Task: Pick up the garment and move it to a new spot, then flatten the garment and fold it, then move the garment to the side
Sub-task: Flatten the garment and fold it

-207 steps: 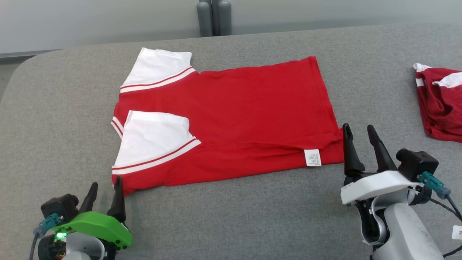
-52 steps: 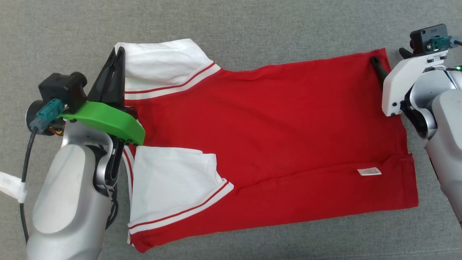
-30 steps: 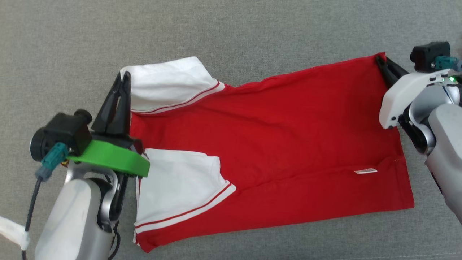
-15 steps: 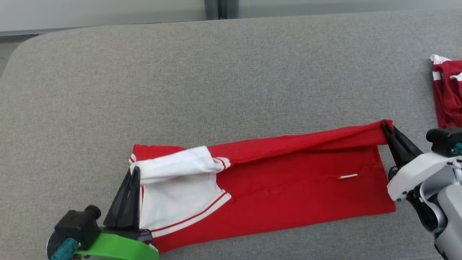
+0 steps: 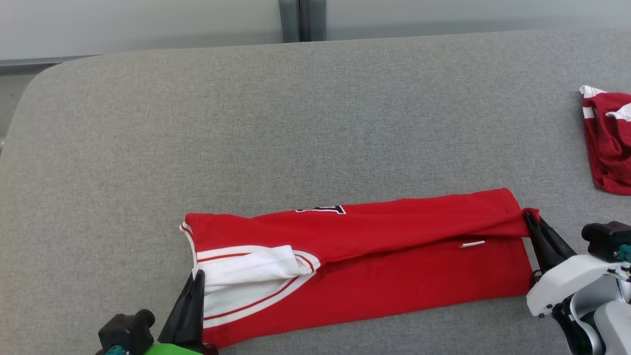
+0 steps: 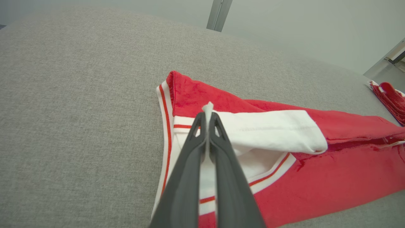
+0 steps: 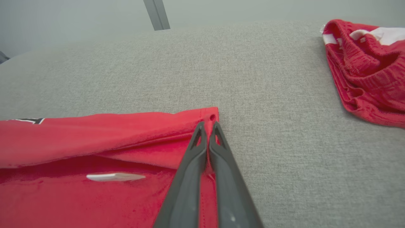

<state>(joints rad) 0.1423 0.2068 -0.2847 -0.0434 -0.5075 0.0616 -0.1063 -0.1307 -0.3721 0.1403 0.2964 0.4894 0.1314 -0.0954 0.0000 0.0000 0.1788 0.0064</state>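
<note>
Two closed grippers pinch the red garment (image 5: 404,281), mid-fold near the grey table's (image 5: 296,123) front: left gripper (image 5: 198,276) on its white sleeve (image 5: 246,264), right gripper (image 5: 529,216) on a hem corner (image 7: 207,114). Next, probably: lay that edge down evenly, then release.
</note>
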